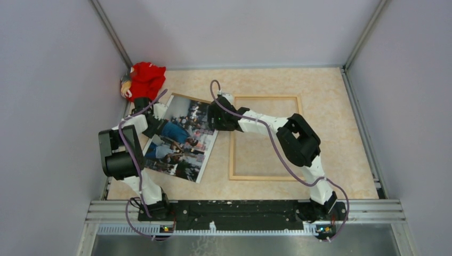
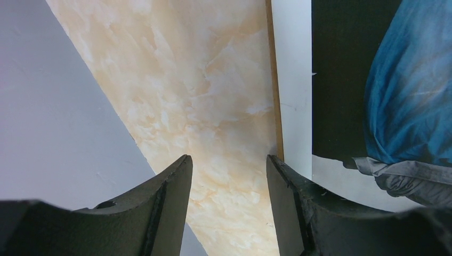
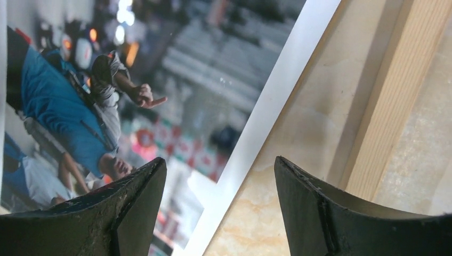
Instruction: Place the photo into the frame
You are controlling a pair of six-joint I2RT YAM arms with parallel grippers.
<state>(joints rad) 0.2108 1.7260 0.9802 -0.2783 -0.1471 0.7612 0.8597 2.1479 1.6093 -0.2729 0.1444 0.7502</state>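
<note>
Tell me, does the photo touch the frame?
Apart. The right wrist view shows a strip of bare table between the photo and the frame.

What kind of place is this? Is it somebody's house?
Probably not a house, more like a robot test booth. A left arm and a right arm are bolted to a metal rail, plain grey walls box in the table, and a photo and frame lie on it.
</note>
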